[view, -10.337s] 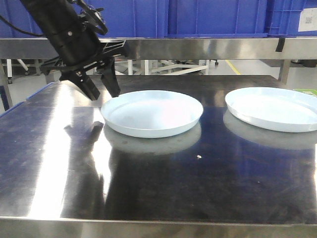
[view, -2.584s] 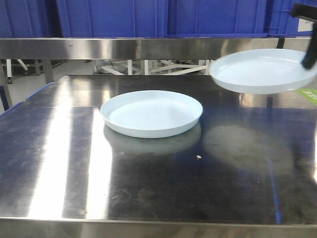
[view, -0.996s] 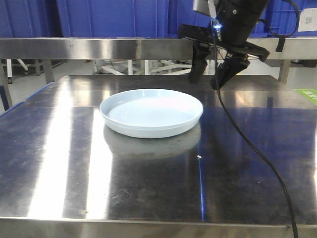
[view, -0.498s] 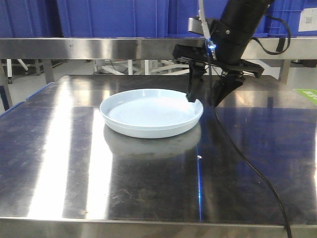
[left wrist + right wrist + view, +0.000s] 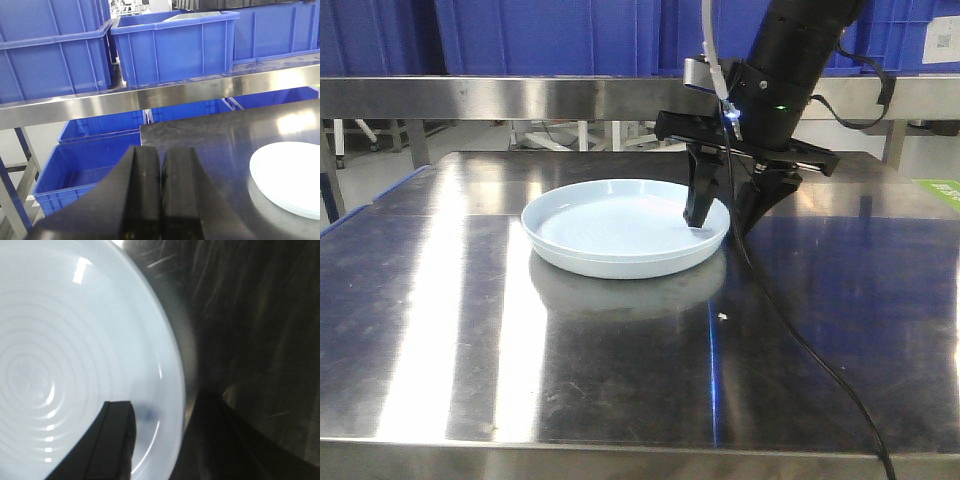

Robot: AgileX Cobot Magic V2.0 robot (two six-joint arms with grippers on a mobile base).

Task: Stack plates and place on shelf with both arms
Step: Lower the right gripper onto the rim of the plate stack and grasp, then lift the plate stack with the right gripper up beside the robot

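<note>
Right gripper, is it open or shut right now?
Open. The right gripper has one finger inside the plate, the other outside, the rim in the gap between them.

Counter (image 5: 620, 380): brushed steel, flat, strongly reflective. Broad vertical bands of white glare ran down its left half; the surface was darker toward the right. A small pale speck (image 5: 721, 316) lay on it near centre.

Behind the counter stood the steel shelf (image 5: 570, 97), its horizontal rail spanning the full width of the front view. Blue plastic crates (image 5: 750, 35) sat in a row on that rail; the one at far right carried a white label (image 5: 944, 40). The left wrist view showed the lower crates (image 5: 75, 175), also blue, on a tier beneath.

Under the rail: pale grey floor (image 5: 370, 175) and white tubular framework (image 5: 610, 135). A green patch (image 5: 942, 187) showed at the right edge, not identifiable
</note>
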